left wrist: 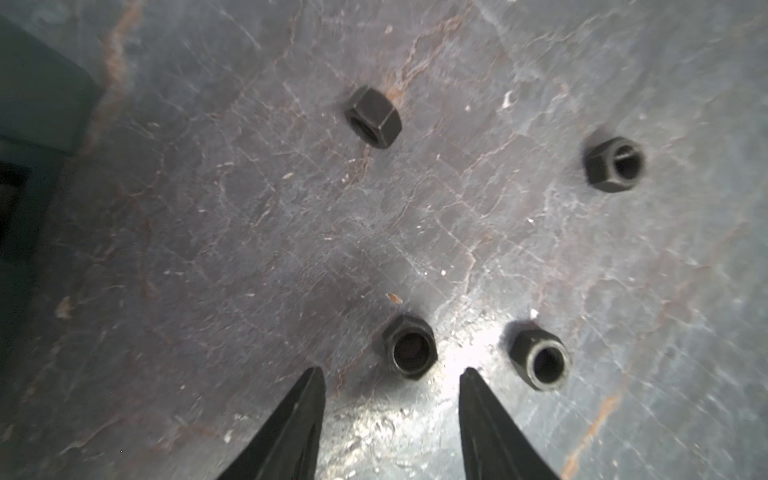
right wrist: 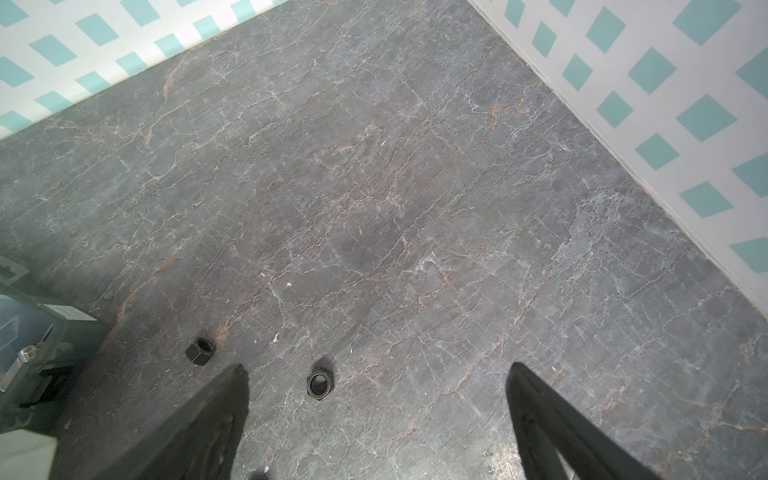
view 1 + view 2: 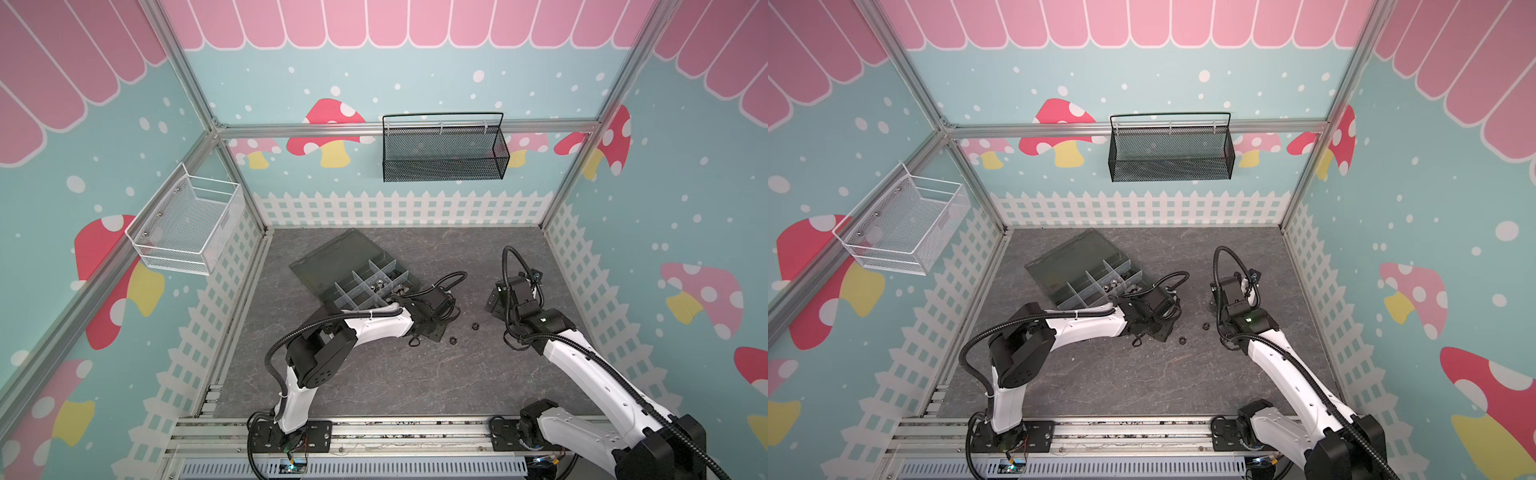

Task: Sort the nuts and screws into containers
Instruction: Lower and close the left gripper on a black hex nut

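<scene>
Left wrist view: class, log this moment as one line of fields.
step: nut not yet gripped | left gripper: open, black nut just ahead of tips | right gripper: open, empty | black nuts in view: four

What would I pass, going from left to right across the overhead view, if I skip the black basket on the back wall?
white wire basket → organiser box → left gripper → black nut → second black nut → right gripper
</scene>
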`<state>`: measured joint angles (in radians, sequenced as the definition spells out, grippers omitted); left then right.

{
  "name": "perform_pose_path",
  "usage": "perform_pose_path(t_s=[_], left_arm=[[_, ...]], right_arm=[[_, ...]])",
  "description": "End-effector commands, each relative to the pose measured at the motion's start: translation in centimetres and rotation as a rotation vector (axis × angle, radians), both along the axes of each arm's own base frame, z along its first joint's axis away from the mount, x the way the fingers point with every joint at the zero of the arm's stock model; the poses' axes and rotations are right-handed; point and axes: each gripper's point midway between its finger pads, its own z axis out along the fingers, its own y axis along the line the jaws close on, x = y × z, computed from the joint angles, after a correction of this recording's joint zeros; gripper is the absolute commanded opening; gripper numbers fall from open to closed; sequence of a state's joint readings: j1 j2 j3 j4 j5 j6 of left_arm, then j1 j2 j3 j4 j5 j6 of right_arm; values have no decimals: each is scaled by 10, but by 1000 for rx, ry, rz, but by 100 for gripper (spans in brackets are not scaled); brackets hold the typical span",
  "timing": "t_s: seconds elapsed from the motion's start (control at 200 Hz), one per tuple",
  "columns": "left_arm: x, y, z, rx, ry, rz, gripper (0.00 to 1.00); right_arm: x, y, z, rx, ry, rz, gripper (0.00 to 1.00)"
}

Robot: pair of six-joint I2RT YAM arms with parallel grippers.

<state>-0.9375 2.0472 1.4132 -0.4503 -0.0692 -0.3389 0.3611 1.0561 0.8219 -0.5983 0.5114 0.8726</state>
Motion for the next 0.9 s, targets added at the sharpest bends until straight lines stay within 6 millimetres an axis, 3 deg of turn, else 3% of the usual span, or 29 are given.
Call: perform_pose_path(t_s=[0.0,0.895], left_arm=[[-3,6,-10,81,16,-30,50],[-1,7,-39,218,79,-66,39]], right_arm=[[-4,-6,-4,-1,8,-28,98],[-2,-5,-2,17,-20,-29,98]])
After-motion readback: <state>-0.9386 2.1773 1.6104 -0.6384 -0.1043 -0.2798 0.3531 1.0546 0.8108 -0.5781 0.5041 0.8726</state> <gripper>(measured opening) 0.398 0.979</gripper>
